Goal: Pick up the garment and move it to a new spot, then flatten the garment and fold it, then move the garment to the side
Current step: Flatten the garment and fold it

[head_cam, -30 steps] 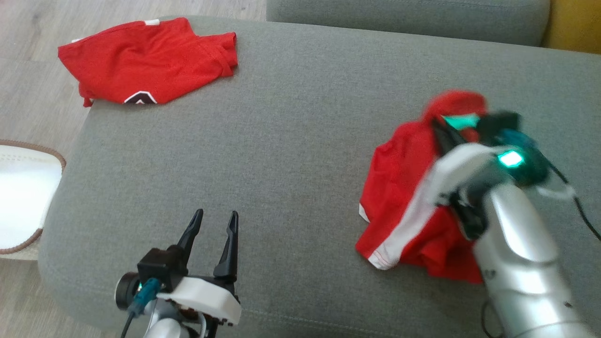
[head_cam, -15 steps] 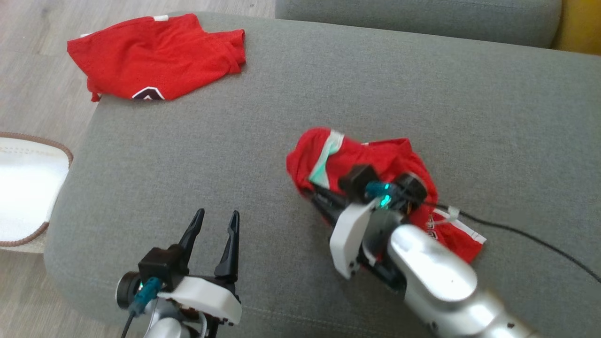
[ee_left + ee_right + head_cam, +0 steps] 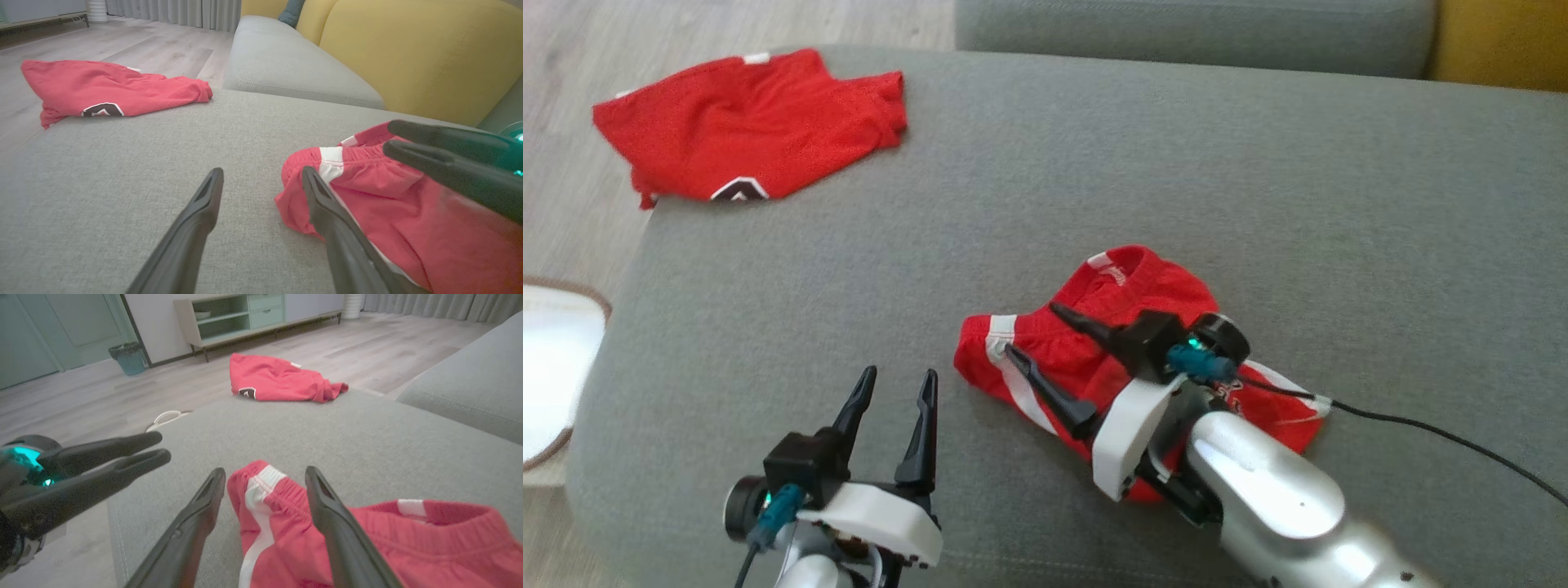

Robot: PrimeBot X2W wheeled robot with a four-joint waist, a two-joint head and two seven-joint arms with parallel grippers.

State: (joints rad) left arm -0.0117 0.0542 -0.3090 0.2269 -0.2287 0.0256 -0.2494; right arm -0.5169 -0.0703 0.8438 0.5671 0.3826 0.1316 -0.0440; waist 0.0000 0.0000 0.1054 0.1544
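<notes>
Shorts (image 3: 1131, 286) soft, light, floppy; we'd take waistband (image 3: 286, 494) corners; right pincer (image 3: 1031, 329) apart over them, left pincer (image 3: 899, 374) apart

A grey sofa seat (image 3: 1143, 147) spreads across the head view. At 12 o'clock a second grey cushion (image 3: 1176, 33) butts against it, with a yellow backrest (image 3: 1503, 41) at 1 o'clock. Pale wood floor (image 3: 572, 49) shows at 10 o'clock. At 9 o'clock lies a white round thing (image 3: 556, 367) with a brown rim, perhaps a basket. In the right wrist view a low cabinet (image 3: 253, 314) stands at 12 o'clock against a white wall (image 3: 151, 322). A teal bin (image 3: 130, 358) sits at 10 o'clock beside greenish doors (image 3: 49, 330). Grey curtains (image 3: 429, 304) hang at 1 o'clock. The light is soft.
</notes>
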